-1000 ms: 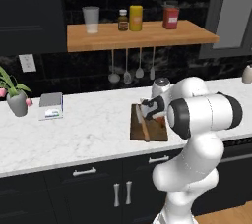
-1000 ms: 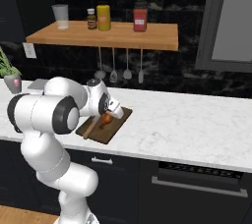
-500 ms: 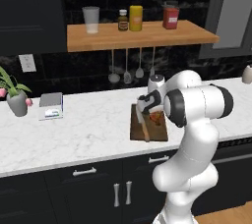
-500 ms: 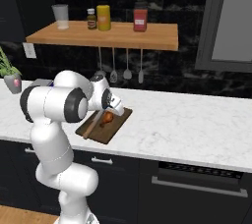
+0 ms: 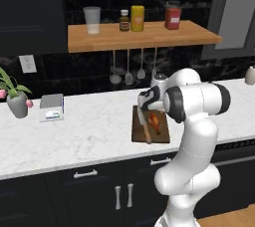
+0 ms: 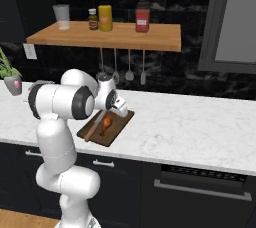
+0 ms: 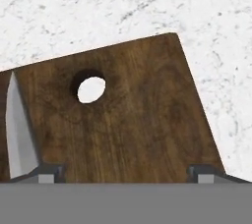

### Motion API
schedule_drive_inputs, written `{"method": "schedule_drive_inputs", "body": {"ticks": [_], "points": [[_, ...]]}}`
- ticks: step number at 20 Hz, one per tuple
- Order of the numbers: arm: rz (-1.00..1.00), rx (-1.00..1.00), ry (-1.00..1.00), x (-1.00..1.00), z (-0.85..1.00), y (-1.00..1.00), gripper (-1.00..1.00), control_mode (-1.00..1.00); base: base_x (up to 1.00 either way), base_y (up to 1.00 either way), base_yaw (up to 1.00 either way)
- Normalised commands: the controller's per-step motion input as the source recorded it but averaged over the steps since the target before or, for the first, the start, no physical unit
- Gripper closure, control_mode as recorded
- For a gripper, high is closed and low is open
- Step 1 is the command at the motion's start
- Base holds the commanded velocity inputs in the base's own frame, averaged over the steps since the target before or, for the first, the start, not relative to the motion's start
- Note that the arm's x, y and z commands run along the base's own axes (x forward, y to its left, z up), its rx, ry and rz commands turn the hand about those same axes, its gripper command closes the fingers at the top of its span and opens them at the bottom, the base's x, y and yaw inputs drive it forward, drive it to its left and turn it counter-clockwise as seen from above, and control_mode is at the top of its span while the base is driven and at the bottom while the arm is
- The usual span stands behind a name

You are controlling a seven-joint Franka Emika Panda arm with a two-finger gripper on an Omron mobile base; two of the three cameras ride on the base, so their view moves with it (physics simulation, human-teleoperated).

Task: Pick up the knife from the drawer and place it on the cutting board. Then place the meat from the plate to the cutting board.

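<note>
Two-finger gripper (image 7: pixel 125 171) spread wide, holding nothing, tips barely poking into the hand view. Silver-bladed knife with tan wooden handle (image 5: pixel 145 128) cut off there, just 1 blade sliver showing. Orange-brown chicken drumstick (image 6: pixel 106 122) beside it on the dark brown wooden cutting board (image 7: pixel 128 120), atop white marble counter (image 5: pixel 84 131), black cabinets below.

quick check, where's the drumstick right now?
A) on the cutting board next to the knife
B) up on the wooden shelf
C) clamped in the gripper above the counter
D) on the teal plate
A: the meat lies on the cutting board, beside the knife, with the gripper open above it.
</note>
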Motion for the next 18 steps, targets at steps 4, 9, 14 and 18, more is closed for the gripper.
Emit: {"method": "schedule_drive_inputs", "body": {"ticks": [4, 9, 14, 18], "points": [[-0.01, 0.13, -0.03, -0.02, 0.34, -0.43, -1.0, -1.0, 0.0, 0.0, 0.0], [0.02, 0.16, -0.13, -0.55, 0.78, -0.32, -1.0, -1.0, 0.0, 0.0, 0.0], [0.15, 0.06, -0.25, -0.99, 0.99, -0.11, -1.0, -1.0, 0.0, 0.0, 0.0], [0.18, 0.01, -0.24, -1.0, 0.78, -0.01, -1.0, -1.0, 0.0, 0.0, 0.0]]}}
